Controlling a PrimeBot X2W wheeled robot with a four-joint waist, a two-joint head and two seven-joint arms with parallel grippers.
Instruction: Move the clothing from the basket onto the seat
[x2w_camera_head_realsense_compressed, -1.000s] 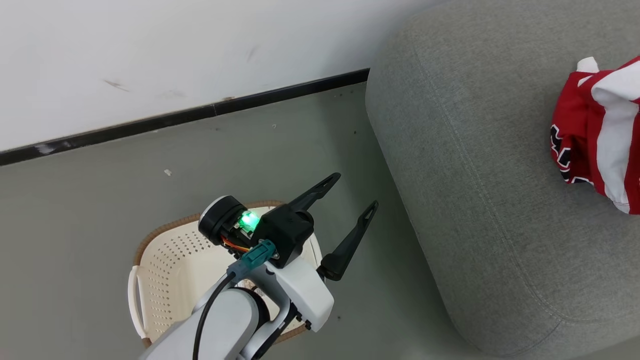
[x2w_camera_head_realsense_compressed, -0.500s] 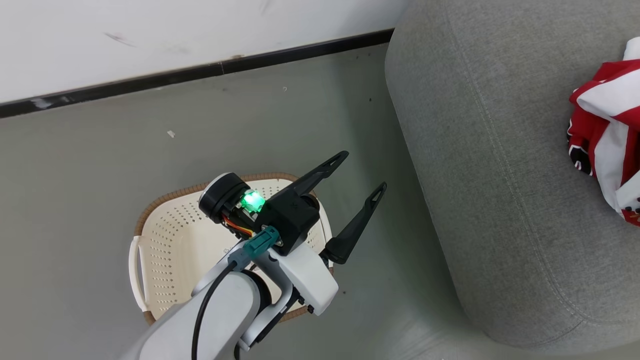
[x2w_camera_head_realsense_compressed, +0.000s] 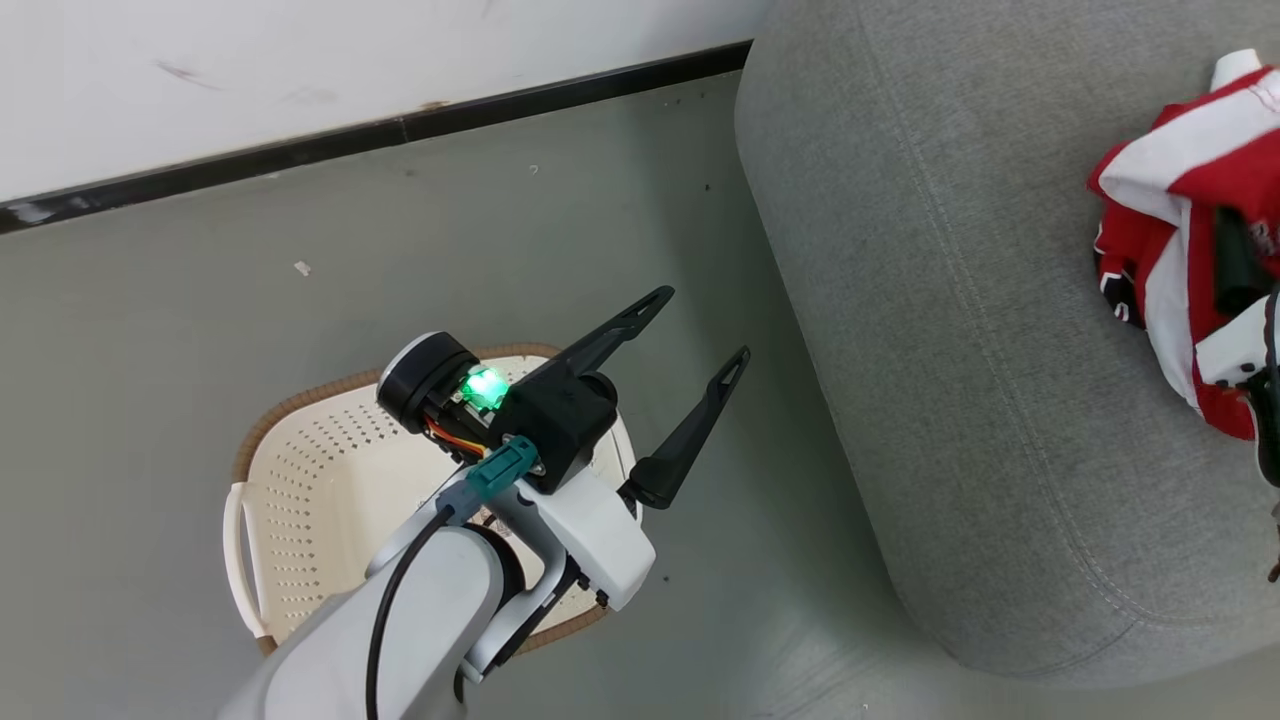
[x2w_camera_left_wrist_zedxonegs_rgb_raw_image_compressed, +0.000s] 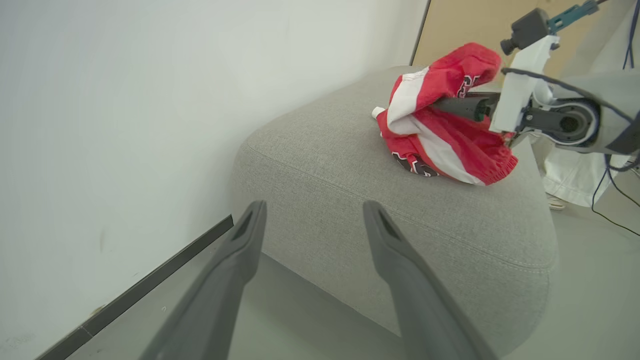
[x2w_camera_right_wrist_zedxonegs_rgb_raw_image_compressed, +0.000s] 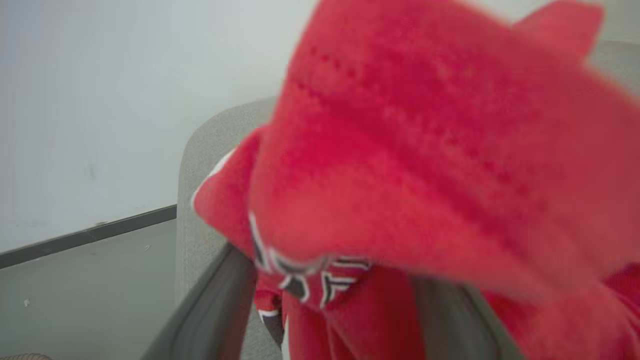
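In the head view, the clothing (x2w_camera_head_realsense_compressed: 1165, 190) lay in a crumpled red-and-white heap on top of the seat (x2w_camera_head_realsense_compressed: 950, 350), near the right edge of the view and well apart from the basket (x2w_camera_head_realsense_compressed: 300, 405). The basket stood on the floor just beside the sofa's rounded end. No red cloth showed on the part of its perforated inside that could be seen, though the pale left forearm hid much of its base. The left claw (x2w_camera_head_realsense_compressed: 703, 324) hung above the basket's far rim, spread wide and grasping nothing.

In the left wrist view, the heap rested on the sofa's flat top, back from the stitched seam. The right claw (x2w_camera_left_wrist_zedxonegs_rgb_raw_image_compressed: 452, 106) reached into it from the right, with a fold of red cloth draped over one dark finger. Whether the heap was the jersey, the shorts or both could not be told.

In the right wrist view, the two fingers (x2w_camera_right_wrist_zedxonegs_rgb_raw_image_compressed: 220, 310) stood far apart, so the claw was released, not clenched. Blurred red fabric lay over them and between them.

The move was not yet done. What seemed left was to close the right claw on the cloth, and to check the basket's hidden base.
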